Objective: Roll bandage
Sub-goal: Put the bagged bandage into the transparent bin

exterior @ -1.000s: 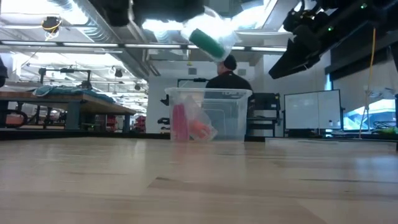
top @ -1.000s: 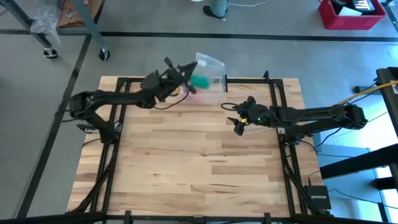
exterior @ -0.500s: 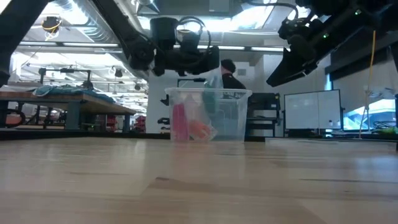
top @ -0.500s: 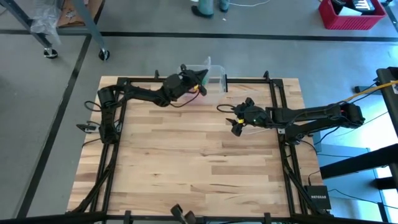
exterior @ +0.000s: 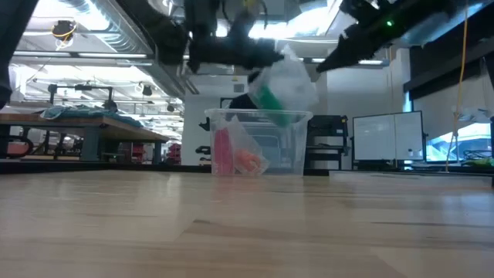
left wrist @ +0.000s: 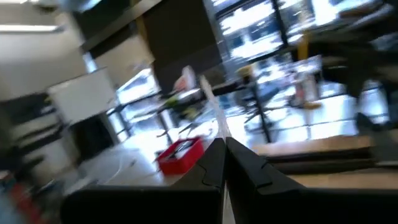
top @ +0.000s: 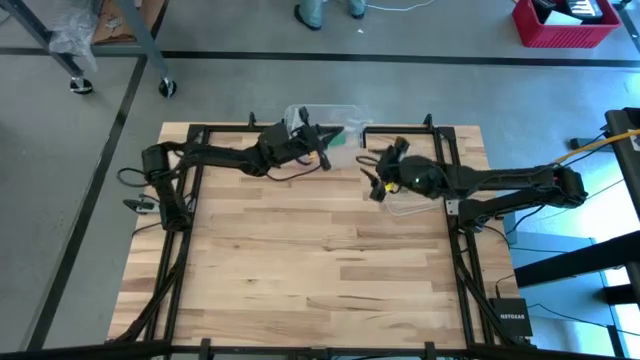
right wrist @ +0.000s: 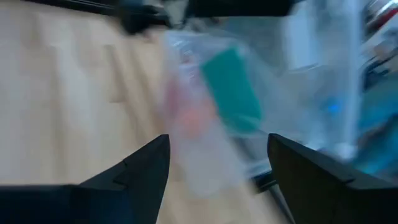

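High view: box (top: 497, 318) reads "NETGEAR".

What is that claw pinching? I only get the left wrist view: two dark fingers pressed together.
Observer: The left gripper holds a clear wrapper with the green bandage inside.
Operator: Is it lying on the table?
Observer: No, it hangs in the air over a clear box.
Operator: And the other arm?
Observer: The right gripper is open, facing the wrapper.
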Controlling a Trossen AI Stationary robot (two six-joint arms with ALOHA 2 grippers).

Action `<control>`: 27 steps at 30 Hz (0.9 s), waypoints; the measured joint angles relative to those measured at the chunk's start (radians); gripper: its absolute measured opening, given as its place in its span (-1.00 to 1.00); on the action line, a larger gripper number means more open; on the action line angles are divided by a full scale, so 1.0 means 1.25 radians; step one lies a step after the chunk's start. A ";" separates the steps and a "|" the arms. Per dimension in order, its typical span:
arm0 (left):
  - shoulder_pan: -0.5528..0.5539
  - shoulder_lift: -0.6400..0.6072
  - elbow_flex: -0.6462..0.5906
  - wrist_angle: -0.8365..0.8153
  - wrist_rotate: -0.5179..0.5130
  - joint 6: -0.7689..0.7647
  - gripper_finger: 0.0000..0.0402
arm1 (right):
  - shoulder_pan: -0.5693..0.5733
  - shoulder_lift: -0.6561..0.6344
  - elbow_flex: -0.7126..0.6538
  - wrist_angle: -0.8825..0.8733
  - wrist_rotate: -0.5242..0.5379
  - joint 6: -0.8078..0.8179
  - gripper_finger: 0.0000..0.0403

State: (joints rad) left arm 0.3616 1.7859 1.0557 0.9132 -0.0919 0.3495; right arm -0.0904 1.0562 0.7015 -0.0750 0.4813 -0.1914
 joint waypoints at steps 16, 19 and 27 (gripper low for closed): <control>-0.062 -0.158 0.000 -0.195 0.099 0.119 -1.00 | -0.225 0.008 0.165 -0.034 -0.317 -0.243 0.34; -0.072 -0.168 0.000 -0.202 0.104 0.125 -1.00 | -0.246 0.008 0.165 -0.041 -0.355 -0.230 0.33; -0.076 -0.168 0.000 -0.201 0.104 0.125 -0.99 | -0.248 0.022 0.165 -0.059 -0.435 -0.251 -0.33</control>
State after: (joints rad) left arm 0.2665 1.5753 1.0557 0.6624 0.0376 0.5060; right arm -0.4004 1.0837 0.9073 -0.1486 -0.0627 -0.5046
